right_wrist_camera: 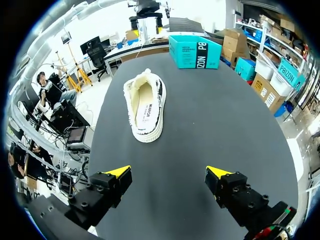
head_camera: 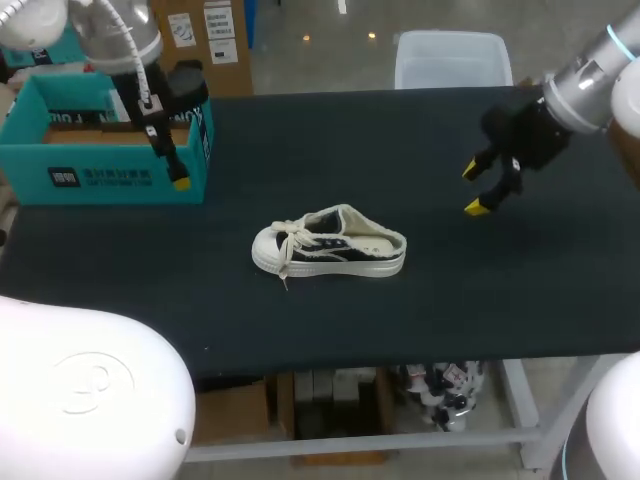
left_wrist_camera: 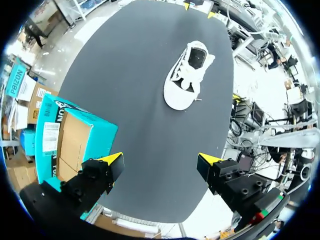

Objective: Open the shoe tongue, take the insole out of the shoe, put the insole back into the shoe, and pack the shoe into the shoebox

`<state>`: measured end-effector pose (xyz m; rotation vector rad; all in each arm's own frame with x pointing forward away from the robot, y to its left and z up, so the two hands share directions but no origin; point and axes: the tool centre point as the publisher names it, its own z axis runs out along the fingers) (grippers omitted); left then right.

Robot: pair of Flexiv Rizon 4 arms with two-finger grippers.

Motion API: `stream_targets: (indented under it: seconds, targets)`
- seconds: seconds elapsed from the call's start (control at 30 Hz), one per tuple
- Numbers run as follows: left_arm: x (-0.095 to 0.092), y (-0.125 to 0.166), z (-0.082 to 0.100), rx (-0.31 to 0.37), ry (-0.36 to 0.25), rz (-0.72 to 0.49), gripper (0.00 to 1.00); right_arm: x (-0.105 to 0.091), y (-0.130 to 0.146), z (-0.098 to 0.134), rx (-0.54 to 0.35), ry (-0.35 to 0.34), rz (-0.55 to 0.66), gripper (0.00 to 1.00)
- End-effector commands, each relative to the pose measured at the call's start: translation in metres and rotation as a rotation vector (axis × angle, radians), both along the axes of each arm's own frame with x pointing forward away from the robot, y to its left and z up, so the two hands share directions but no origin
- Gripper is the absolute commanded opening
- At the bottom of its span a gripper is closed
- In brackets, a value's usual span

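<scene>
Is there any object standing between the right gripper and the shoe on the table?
Nothing visible does. Between the open right gripper and the heel end of the shoe lies only bare black table; the shoebox stands beyond the shoe.

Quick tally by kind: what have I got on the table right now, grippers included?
shoe: 1
insole: 1, lying inside the shoe
shoebox: 1, teal
grippers: 2, left gripper and right gripper, both open
Total: 5
</scene>
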<state>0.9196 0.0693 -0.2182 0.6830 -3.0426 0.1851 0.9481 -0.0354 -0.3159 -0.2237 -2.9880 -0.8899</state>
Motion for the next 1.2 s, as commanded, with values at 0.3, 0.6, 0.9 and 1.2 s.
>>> stream_targets:
  seconds: [0.3,0.6,0.9,1.2]
  targets:
    - [-0.004,-0.034,-0.004,0.003,0.038,0.481,1.0,-0.006,0.024,-0.05,0.113,0.0,-0.072,1.0]
    - [-0.006,-0.061,-0.012,-0.06,0.085,0.536,1.0,-0.02,0.044,-0.068,0.213,0.0,-0.115,1.0]
    - [0.002,-0.089,-0.017,-0.053,0.098,0.563,1.0,-0.027,0.072,-0.081,0.259,0.006,-0.116,1.0]
    - [0.01,-0.111,-0.019,-0.063,0.121,0.589,1.0,-0.032,0.098,-0.089,0.292,-0.029,-0.119,1.0]
